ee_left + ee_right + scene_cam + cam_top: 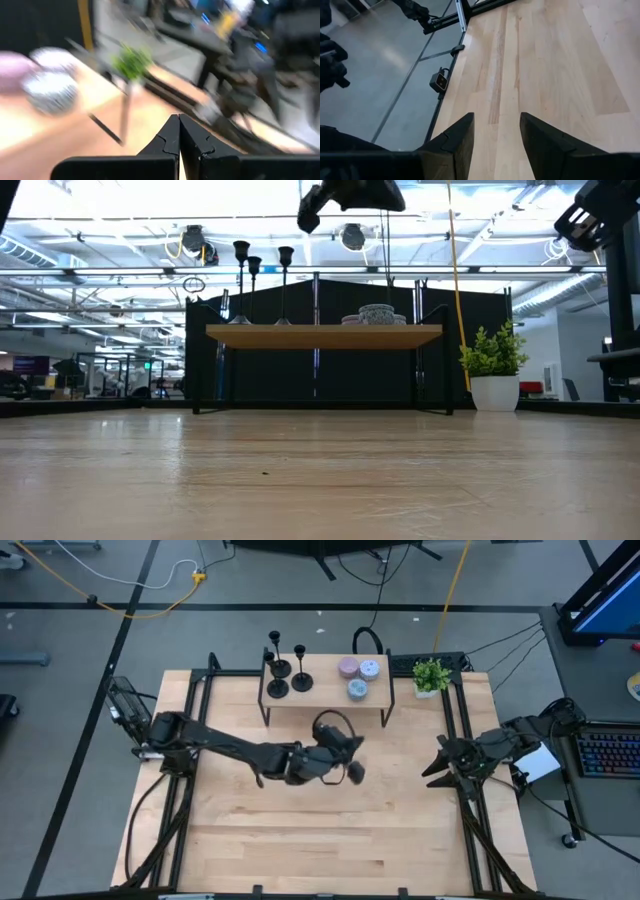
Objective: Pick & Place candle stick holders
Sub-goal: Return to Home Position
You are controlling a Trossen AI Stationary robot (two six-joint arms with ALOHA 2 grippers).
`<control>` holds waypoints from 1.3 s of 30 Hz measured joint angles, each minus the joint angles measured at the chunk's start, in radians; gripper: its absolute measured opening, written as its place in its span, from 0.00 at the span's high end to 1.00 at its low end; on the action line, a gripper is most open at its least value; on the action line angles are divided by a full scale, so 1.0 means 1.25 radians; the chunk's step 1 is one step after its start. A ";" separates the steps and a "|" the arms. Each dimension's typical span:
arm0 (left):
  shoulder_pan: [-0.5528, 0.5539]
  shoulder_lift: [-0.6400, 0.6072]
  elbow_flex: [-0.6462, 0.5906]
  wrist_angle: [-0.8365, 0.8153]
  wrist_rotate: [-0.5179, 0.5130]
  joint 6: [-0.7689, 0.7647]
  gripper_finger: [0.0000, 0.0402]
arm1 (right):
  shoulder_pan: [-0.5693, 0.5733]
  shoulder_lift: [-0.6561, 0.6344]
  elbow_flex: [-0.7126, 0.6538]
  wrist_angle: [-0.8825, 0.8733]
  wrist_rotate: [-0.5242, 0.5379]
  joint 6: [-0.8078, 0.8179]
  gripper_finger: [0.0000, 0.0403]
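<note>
Three black candle stick holders (pixel 287 670) stand on their round bases at the left end of a small wooden shelf (pixel 325 700); in the low view the holders (pixel 254 265) rise above the shelf top. My left gripper (pixel 352 772) is shut and empty, high above the table's middle, in front of the shelf; its fingertips (pixel 178 120) meet in the left wrist view. My right gripper (pixel 432 772) is open and empty at the table's right edge; the right wrist view shows its gap (pixel 497 125) over bare wood.
Three round candles (pixel 358 675) sit on the shelf's right half. A small potted plant (pixel 431 676) stands at the table's far right corner. The black frame rails (pixel 455 730) run along the table's left and right sides. Bare wood lies in front of the shelf.
</note>
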 joint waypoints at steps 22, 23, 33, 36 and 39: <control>0.134 -0.165 -0.083 -0.349 0.547 0.113 1.00 | 0.000 0.000 0.000 -0.003 0.002 -0.005 0.63; 0.139 -0.192 -0.115 -0.350 0.555 0.113 1.00 | 0.000 0.000 0.000 -0.002 0.002 -0.005 0.63; 0.137 -0.563 -0.480 -0.232 0.525 0.083 1.00 | 0.000 0.008 0.000 -0.001 0.002 -0.008 0.63; 0.128 -0.689 -0.577 -0.233 0.511 0.080 1.00 | 0.000 0.008 0.000 0.002 0.006 -0.007 0.63; 0.124 -0.805 -0.659 -0.237 0.510 0.078 1.00 | 0.000 0.008 0.000 0.015 0.003 -0.009 0.63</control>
